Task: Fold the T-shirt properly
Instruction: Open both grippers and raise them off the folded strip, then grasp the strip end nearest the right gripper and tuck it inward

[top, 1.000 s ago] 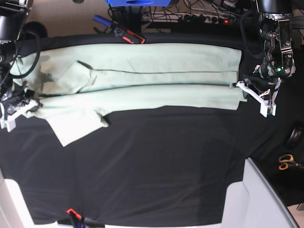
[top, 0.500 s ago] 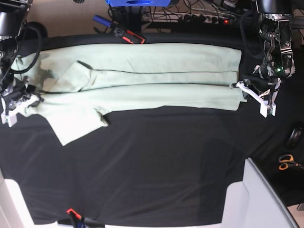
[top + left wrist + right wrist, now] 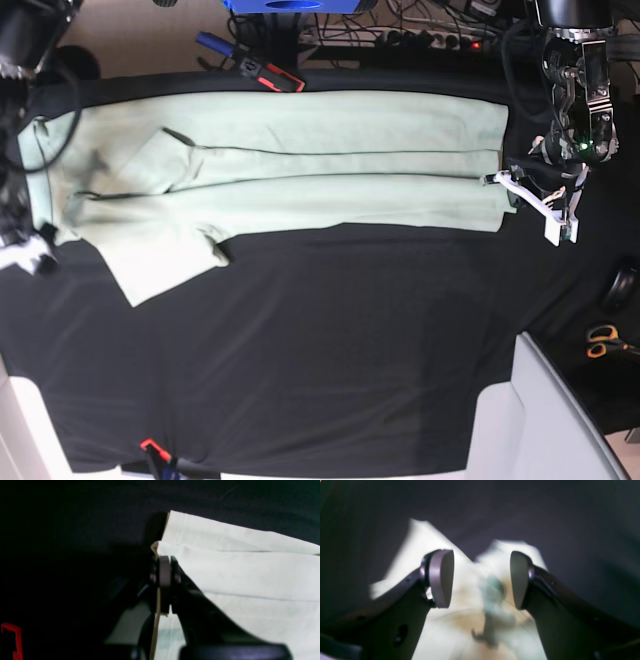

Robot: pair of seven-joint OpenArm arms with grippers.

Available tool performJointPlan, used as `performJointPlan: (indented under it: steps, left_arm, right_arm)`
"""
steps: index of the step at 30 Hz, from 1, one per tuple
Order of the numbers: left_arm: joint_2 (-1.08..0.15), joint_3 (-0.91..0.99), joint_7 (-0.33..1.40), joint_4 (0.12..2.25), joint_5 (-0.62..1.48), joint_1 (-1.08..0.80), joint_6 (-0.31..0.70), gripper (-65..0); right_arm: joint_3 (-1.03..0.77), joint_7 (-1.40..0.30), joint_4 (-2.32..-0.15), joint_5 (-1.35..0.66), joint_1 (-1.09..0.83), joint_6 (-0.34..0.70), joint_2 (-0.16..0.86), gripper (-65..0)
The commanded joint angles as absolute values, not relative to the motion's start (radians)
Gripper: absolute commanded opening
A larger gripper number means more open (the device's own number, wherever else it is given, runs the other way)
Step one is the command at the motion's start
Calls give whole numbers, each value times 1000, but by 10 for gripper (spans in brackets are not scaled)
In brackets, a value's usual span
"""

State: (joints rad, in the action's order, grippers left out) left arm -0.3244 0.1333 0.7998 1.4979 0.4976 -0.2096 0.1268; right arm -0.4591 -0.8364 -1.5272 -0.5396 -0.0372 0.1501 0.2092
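T-shirt [image 3: 300,165] across table cover [image 3: 330,350] rear, scissors [image 3: 603,342] off right edge

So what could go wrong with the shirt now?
The left tool is shut on the T-shirt at its corner; a pull could drag the neat fold apart. The right tool stands open with nothing held, so that end may slump. One sleeve sticks out onto the black cloth and could bunch.
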Motion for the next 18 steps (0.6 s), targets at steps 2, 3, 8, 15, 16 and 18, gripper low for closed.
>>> performJointPlan:
  steps: [2,3,8,15,16,18]
  left_arm:
    - [-341,150,839,1517,499,-193,119,-549]
    - [-343,150,851,1521,501,-193,119,-502]
    - [-344,163,858,1586,501,-197,119,-363]
    - [-344,328,862,1601,506,-209,119,-343]
    - [-348,352,862,1601,503,-223,119,-343]
    - [-348,395,862,1603,506,-243,119,-343]
  right_arm:
    - [-400,-823,-1527,-545,15,156,249,-306]
    - [-354,-820,-1497,-547,38,157,255,-306]
    - [-186,-782,-1247,-547,203,159,286,-300]
    - [-7,-607,-894,-547,366,159,312,-147]
    - [12,-584,-845,-547,383,159,312,-147]
    - [42,-547,-754,-545,414,159,312,-147]
